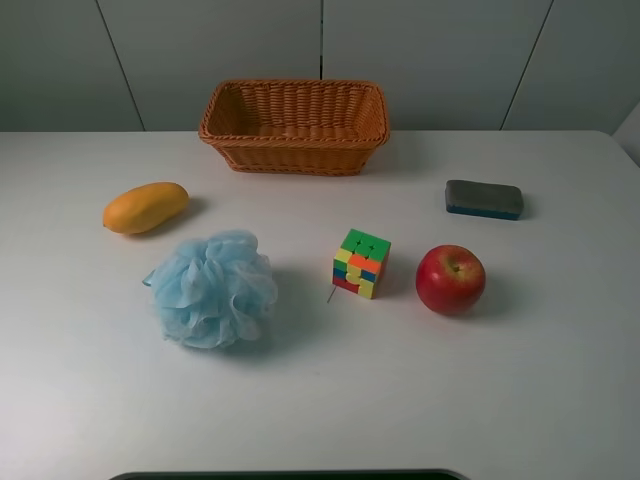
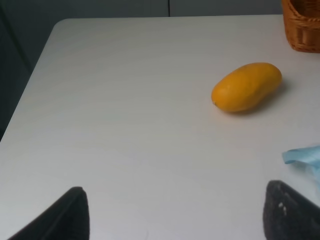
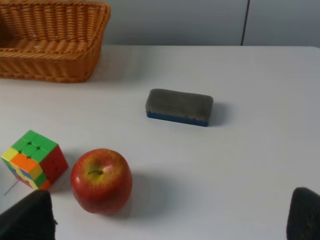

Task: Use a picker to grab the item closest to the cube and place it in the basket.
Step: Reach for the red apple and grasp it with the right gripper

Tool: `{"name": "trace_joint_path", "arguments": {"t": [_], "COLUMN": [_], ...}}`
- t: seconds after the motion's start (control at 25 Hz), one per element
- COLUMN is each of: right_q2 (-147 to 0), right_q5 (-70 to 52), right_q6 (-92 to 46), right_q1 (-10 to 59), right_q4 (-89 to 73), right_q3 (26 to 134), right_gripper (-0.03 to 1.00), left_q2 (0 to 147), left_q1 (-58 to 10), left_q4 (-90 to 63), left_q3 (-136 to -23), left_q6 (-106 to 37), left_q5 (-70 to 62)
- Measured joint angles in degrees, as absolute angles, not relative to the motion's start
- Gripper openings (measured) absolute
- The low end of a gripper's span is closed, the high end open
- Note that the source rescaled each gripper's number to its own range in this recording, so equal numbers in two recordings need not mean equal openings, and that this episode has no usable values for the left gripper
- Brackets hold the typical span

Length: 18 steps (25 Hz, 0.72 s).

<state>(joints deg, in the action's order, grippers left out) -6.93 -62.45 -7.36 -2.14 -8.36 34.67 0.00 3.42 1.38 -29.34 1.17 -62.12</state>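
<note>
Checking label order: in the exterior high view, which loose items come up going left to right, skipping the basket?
mango → blue bath pouf → cube → apple → eraser

A multicoloured twisty puzzle cube (image 1: 361, 263), green face up and its layers slightly twisted, stands just right of the scene's middle. Near it on the right, not touching, a shiny red apple (image 1: 450, 279) sits upright, stem dimple up. A rectangular woven orange-brown wicker basket (image 1: 290, 150) stands upright at the far side, centred.
</note>
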Motion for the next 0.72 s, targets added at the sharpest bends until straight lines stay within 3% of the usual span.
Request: {"name": "trace_joint_path", "arguments": {"t": [0.52, 0.72], "right_q2": [-48.2, -59.1], "right_q5": [-61.4, -55.2], "right_q6": [-22.9, -24.0], "right_q1": [-1.7, 6.6], "right_q4": [-17.6, -16.3], "right_q3": [52.9, 54.1], "right_gripper": [1.0, 1.0], "left_q2": [0.0, 0.0], "left_q1": [3.4, 3.4], "left_q4": [1.4, 1.4], "left_q3": [-29.3, -29.3], "left_q6": [1.2, 1.2], "left_q5": [-62.1, -62.1]}}
